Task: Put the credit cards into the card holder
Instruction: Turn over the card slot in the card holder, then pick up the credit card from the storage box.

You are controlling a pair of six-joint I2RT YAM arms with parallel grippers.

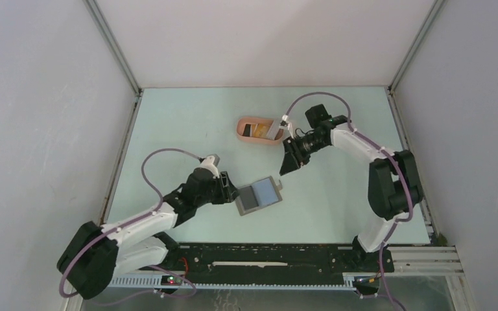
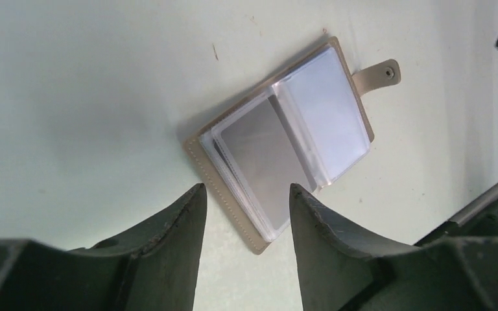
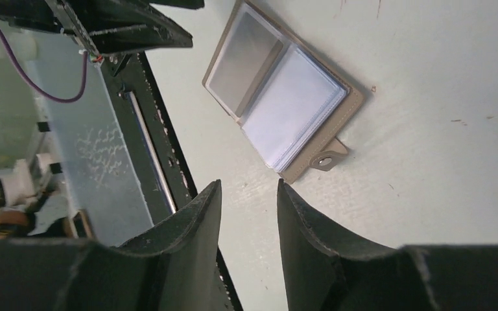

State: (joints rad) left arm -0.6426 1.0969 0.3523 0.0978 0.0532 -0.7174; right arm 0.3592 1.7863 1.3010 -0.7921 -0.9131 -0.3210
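The card holder [image 1: 260,195] lies open on the table, its clear sleeves facing up and its snap tab [image 2: 384,71] sticking out. One page looks dark grey [image 2: 262,162], the other pale [image 2: 324,110]. My left gripper [image 1: 235,193] sits just left of the holder. It is open [image 2: 246,194], with the holder's near corner between the fingers and touching neither. My right gripper [image 1: 286,168] hangs above and to the right of the holder, open [image 3: 248,184] and empty. Credit cards [image 1: 259,130], one of them orange-yellow, lie in the pink tray.
The salmon-pink oval tray [image 1: 241,134] stands behind the holder, near the right arm's wrist. The black base rail [image 1: 266,256] runs along the near edge. Grey walls close in the table on the left, right and back.
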